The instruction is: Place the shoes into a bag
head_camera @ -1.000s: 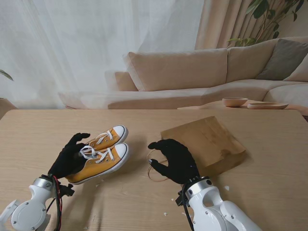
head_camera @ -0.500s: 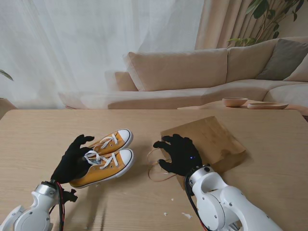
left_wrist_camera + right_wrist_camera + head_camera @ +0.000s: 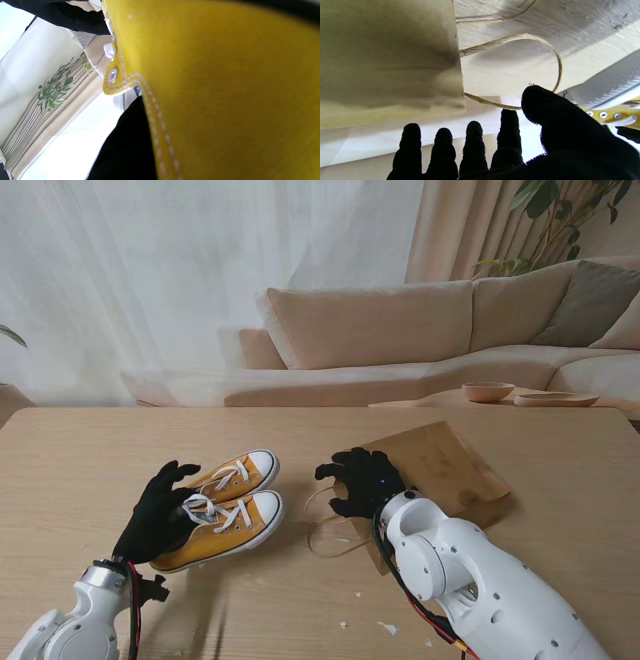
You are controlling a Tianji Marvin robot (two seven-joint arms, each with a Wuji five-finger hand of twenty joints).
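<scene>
While left hand (image 3: 160,515) grips shoes (image 3: 222,510), bag (image 3: 440,470) under right hand (image 3: 362,480).

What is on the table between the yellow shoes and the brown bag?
The bag's looped string handles lie there on bare wooden table, between the yellow shoes and the brown paper bag. The stand view shows it; the right wrist view shows the loops close up.

Two yellow shoes (image 3: 222,512), one paper bag (image 3: 440,468), one bowl, one plate.

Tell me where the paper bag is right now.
In the stand view the brown paper bag lies flat on the table, right of centre. The right hand is spread at its left edge, and the yellow shoes sit farther left.
</scene>
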